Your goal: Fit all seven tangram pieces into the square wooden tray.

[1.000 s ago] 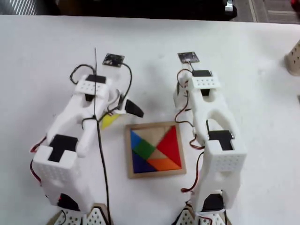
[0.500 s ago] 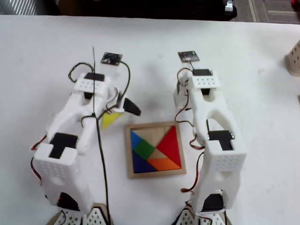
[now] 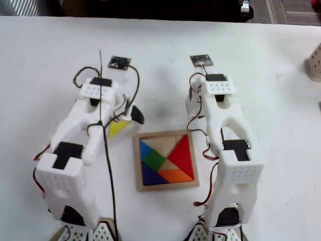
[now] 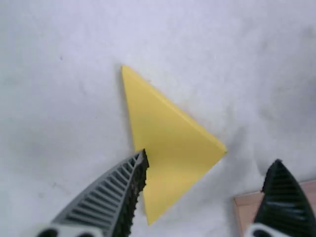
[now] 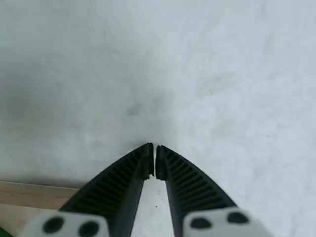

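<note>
A yellow triangle [image 4: 168,148] lies flat on the white table, just outside the tray's far left corner [image 4: 247,210]; from above the yellow triangle [image 3: 117,128] peeks out beside the left arm. My left gripper [image 4: 210,165] hangs open over it, one fingertip [image 4: 138,165] over the piece, the other past its corner. The square wooden tray [image 3: 165,186] holds blue, green, red and orange pieces with bare wood in its upper middle. My right gripper [image 5: 153,160] is shut with nothing in it, low over bare table just beyond the tray's far edge [image 5: 34,192].
Two small black boards [image 3: 120,63] [image 3: 201,61] are mounted on the arms, with cables running back to them. A pale perforated object [image 3: 315,61] stands at the right edge. Open white table stretches beyond and to both sides.
The left gripper's dark finger has swung in toward the yellow triangle, narrowing the opening. The right arm and the tray have not moved.
</note>
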You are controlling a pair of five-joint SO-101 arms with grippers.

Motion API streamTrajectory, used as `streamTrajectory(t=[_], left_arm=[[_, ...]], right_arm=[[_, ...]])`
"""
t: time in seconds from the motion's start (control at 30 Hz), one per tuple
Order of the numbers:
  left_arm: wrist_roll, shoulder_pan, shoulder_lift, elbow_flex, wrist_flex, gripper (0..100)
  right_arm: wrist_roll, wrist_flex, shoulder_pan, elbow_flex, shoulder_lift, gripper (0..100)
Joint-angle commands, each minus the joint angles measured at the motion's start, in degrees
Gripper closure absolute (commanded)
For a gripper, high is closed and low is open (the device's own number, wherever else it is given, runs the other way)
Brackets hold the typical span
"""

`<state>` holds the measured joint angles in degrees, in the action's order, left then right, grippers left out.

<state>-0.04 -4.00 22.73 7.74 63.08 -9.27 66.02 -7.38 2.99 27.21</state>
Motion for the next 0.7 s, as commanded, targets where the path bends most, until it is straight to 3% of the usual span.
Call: streamTrajectory(t=[0.0,0.17,0.67], left_arm=[[0.3,1.8,0.4,-0.4,1.1,63],[0.3,2.4,0.4,-0.3,1.8,57],[-1.4,1.8,-0.2,-5.6,4.0,60]], right_arm=[[-0.4,1.3,0.1,2.5,-0.9,98.1],[-0.4,1.4,0.1,2.5,-0.9,98.1],[-0.4,1.4,0.1,2.5,-0.9,98.1]])
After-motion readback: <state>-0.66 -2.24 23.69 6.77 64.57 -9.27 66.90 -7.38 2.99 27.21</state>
